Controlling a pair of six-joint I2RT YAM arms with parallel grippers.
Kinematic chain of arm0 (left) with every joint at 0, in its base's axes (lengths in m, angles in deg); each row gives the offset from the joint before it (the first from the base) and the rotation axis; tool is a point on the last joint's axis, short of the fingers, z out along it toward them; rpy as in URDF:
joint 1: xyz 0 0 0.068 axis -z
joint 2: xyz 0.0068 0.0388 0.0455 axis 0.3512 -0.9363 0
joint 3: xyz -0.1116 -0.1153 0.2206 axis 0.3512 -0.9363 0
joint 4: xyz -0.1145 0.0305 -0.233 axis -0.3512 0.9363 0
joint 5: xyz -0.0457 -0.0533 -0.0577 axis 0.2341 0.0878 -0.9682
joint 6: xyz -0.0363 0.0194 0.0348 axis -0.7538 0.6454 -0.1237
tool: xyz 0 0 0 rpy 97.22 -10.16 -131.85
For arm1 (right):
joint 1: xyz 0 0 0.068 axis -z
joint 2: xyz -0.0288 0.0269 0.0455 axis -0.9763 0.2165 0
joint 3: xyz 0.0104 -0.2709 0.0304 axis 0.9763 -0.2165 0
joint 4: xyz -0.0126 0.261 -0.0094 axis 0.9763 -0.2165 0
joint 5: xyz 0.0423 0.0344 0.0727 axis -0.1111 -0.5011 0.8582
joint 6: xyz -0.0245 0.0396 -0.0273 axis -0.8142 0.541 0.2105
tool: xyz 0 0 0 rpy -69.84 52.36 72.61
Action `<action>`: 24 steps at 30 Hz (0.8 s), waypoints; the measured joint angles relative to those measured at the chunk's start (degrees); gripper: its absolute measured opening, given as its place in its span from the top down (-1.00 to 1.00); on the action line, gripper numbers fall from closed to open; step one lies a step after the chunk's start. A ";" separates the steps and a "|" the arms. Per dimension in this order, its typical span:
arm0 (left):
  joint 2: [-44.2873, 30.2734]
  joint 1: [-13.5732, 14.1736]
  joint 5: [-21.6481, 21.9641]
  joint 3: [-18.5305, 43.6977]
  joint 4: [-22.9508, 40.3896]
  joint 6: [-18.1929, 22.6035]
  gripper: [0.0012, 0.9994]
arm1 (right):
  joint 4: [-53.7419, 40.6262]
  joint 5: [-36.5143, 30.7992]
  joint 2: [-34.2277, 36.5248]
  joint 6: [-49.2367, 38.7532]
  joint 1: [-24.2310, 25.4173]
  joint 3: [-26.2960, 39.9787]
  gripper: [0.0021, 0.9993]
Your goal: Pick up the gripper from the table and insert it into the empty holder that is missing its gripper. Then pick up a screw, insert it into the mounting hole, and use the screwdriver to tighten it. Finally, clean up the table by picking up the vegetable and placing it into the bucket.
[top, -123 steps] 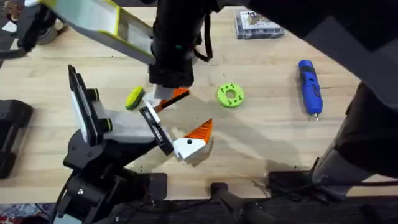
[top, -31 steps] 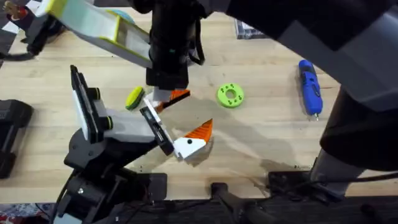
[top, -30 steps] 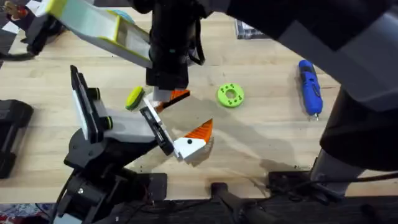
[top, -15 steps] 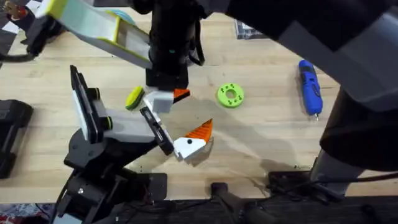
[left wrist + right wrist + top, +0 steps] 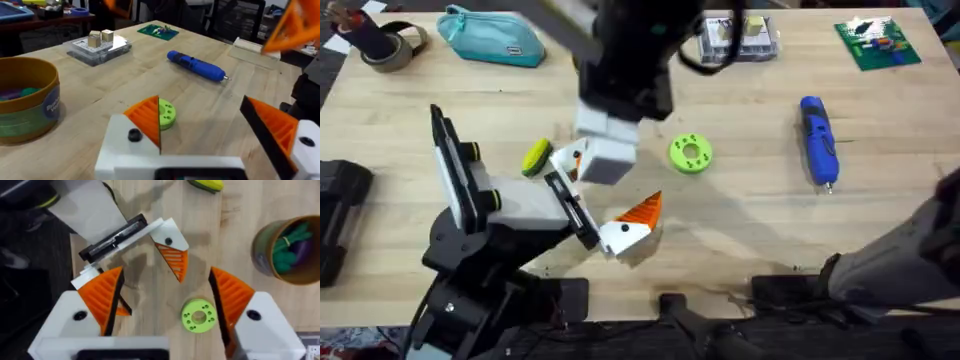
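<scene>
Wood tabletop [image 5: 760,210] carries the blue screwdriver [image 5: 818,140], well right of the lime ring [image 5: 691,153]. We see the left gripper [image 5: 603,150] well above the table, jaws spread and empty. The right gripper [image 5: 166,287] looks straight down, jaws likewise spread. The gripper [image 5: 632,222] lies with its white base against the holder [image 5: 570,205]. Since half a second ago, the dark arm has cleared the table's far right.

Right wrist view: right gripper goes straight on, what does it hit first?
Probably the lime-green ring, lying between the open fingers of the right gripper; the gripper at the holder sits close by, depth unclear.
</scene>
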 joint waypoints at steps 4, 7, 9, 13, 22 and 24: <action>0.00 0.00 0.00 0.00 0.00 0.00 -0.97 | 1.19 0.00 -2.04 0.02 1.60 -1.20 -1.00; 0.00 0.00 0.00 0.00 0.00 0.00 -0.97 | 4.96 0.01 -4.68 0.05 2.77 -6.48 -0.99; 0.00 0.00 0.00 0.00 0.00 0.00 -0.97 | 8.73 0.04 -6.99 0.27 3.54 -11.51 -0.99; 0.00 0.00 0.00 0.00 0.00 0.00 -0.97 | 14.08 1.08 -11.09 0.76 5.83 -20.78 -0.99; 0.00 0.00 0.00 0.00 0.00 0.00 -0.97 | 14.50 2.48 -11.87 1.31 8.45 -24.13 -0.99; 0.00 0.00 0.00 0.00 0.00 0.00 -0.97 | 14.51 2.63 -11.86 1.31 8.45 -24.13 -0.99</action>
